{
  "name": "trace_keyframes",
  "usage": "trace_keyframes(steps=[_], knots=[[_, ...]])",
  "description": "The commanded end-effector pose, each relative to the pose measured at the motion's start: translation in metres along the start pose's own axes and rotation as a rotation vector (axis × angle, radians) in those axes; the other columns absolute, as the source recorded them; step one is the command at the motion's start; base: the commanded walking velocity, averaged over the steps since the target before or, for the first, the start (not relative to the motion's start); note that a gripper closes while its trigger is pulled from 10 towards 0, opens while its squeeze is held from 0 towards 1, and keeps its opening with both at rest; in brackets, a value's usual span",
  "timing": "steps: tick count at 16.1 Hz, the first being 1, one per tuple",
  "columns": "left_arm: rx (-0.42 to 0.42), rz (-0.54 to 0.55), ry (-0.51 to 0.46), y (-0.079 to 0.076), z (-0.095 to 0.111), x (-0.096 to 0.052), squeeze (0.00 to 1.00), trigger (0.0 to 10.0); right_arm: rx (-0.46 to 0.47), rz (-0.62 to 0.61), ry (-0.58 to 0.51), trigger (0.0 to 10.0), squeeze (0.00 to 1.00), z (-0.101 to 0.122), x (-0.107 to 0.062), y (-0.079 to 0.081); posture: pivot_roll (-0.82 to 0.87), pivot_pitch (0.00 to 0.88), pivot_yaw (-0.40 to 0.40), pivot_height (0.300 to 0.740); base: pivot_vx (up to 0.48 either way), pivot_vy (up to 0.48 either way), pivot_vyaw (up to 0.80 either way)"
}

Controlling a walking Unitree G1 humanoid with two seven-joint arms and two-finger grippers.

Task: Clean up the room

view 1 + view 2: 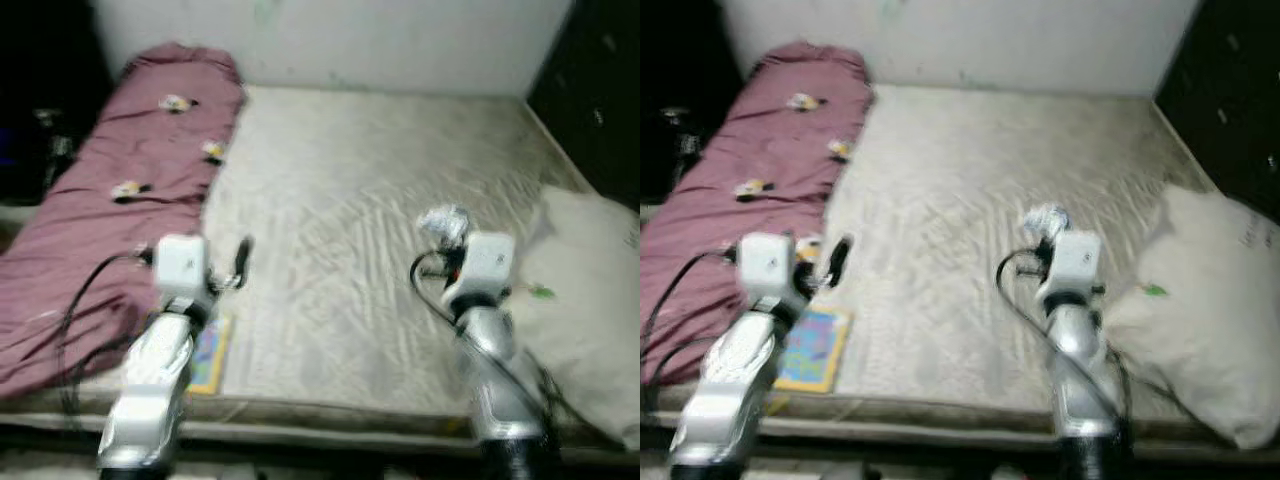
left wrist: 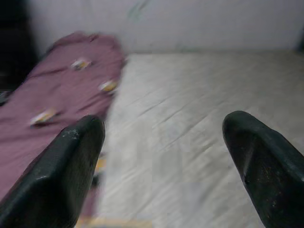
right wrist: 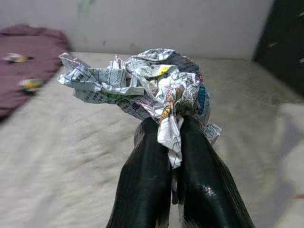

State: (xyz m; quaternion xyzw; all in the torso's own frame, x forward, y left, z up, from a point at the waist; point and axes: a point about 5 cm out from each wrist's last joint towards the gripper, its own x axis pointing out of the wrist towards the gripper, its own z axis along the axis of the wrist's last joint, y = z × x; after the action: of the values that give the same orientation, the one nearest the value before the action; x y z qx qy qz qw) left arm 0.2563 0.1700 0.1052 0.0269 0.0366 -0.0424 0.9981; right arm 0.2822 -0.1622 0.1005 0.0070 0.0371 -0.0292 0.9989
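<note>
Above the mattress, crumpled newspaper pinched in right gripper, left gripper spread wide, holding nothing

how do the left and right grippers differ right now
The left gripper has its jaws spread wide with nothing between them, while the right gripper has its jaws closed on a crumpled ball of printed newspaper. The left one sits near the maroon blanket and a colourful flat book; the right one sits near the white pillow. Both are raised over the pale mattress.
</note>
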Motion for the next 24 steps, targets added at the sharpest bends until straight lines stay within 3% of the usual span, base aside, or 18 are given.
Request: trace_keyframes(steps=[1, 2, 4, 5, 7, 9, 10, 11, 12, 14, 17, 19, 20, 24], knots=[[0.001, 0.008, 0.001, 0.003, -0.002, -0.003, 0.0, 10.0, 0.003, 0.006, -0.005, 10.0, 0.0, 0.001, -0.003, -0.003, 0.0, 0.0, 0.006, 0.74, 0.0, 0.476, 0.0], [0.022, 0.008, -0.002, 0.002, -0.003, -0.005, 0.0, 10.0, -0.004, 0.012, -0.012, 10.0, 0.0, 0.0, -0.006, -0.004, 0.0, 0.0, 0.005, 0.74, 0.0, 0.428, 0.0], [0.055, 0.028, -0.017, 0.002, -0.004, -0.008, 0.0, 10.0, -0.115, -0.089, -0.028, 10.0, 0.0, -0.005, -0.014, -0.018, -0.01, 0.0, 0.013, 0.74, 0.0, 0.0, 0.0], [0.055, 0.037, -0.017, 0.003, -0.007, -0.012, 0.0, 10.0, -0.011, -0.115, -0.021, 10.0, 0.0, -0.008, -0.021, -0.023, -0.01, 0.0, 0.011, 0.74, 0.0, 0.0, 0.0], [0.028, 0.08, 0.025, 0.007, -0.014, -0.014, 0.0, 10.0, -0.03, -0.124, 0.005, 10.0, 0.0, -0.013, -0.029, -0.025, -0.02, 0.0, 0.009, 0.74, 0.0, 0.0, 0.0], [0.031, 0.007, 0.016, -0.001, -0.011, -0.01, 0.0, 10.0, -0.062, -0.139, 0.009, 10.0, 0.0, -0.013, -0.026, -0.024, -0.02, 0.0, 0.011, 0.74, 0.0, 0.0, 0.0], [0.011, -0.065, -0.048, -0.001, -0.005, -0.009, 0.0, 10.0, -0.126, -0.192, -0.022, 10.0, 0.0, -0.008, -0.021, -0.03, -0.03, 0.0, 0.024, 0.74, 0.0, 0.0, 0.0], [0.014, -0.032, -0.051, 0.003, -0.005, -0.01, 0.0, 10.0, -0.137, -0.209, -0.023, 10.0, 0.0, -0.007, -0.02, -0.033, -0.04, 0.0, 0.037, 0.74, 0.0, 0.0, 0.0], [-0.025, 0.001, -0.039, 0.007, -0.007, -0.011, 0.0, 10.0, -0.082, -0.163, -0.025, 10.0, 0.0, -0.003, -0.02, -0.032, -0.04, 0.0, 0.042, 0.74, 0.0, 0.0, 0.0], [-0.081, 0.049, -0.03, 0.006, -0.008, -0.012, 0.0, 10.0, -0.065, -0.157, -0.04, 10.0, 0.0, -0.001, -0.022, -0.032, -0.06, 0.0, 0.038, 0.74, 0.0, 0.0, 0.0], [-0.088, -0.004, -0.039, -0.01, -0.002, -0.007, 0.0, 10.0, -0.031, -0.128, -0.007, 10.0, 0.0, -0.007, -0.022, -0.025, -0.06, 0.0, 0.028, 0.74, 0.0, 0.0, -0.53], [-0.061, 0.0, -0.032, -0.01, -0.003, -0.007, 0.0, 10.0, -0.021, -0.119, -0.005, 10.0, 0.0, -0.007, -0.022, -0.024, -0.06, 0.0, 0.026, 0.74, 0.0, 0.0, -0.8], [0.008, 0.052, -0.016, -0.005, -0.006, -0.008, 0.0, 10.0, -0.021, -0.118, 0.001, 10.0, 0.0, -0.007, -0.021, -0.024, -0.05, 0.0, 0.015, 0.74, 0.0, 0.0, -0.8], [-0.069, 0.048, 0.016, -0.005, -0.008, -0.006, 0.0, 10.0, -0.039, -0.098, 0.005, 10.0, 0.0, -0.006, -0.023, -0.025, -0.06, 0.0, -0.001, 0.74, 0.0, 0.0, -0.6]])
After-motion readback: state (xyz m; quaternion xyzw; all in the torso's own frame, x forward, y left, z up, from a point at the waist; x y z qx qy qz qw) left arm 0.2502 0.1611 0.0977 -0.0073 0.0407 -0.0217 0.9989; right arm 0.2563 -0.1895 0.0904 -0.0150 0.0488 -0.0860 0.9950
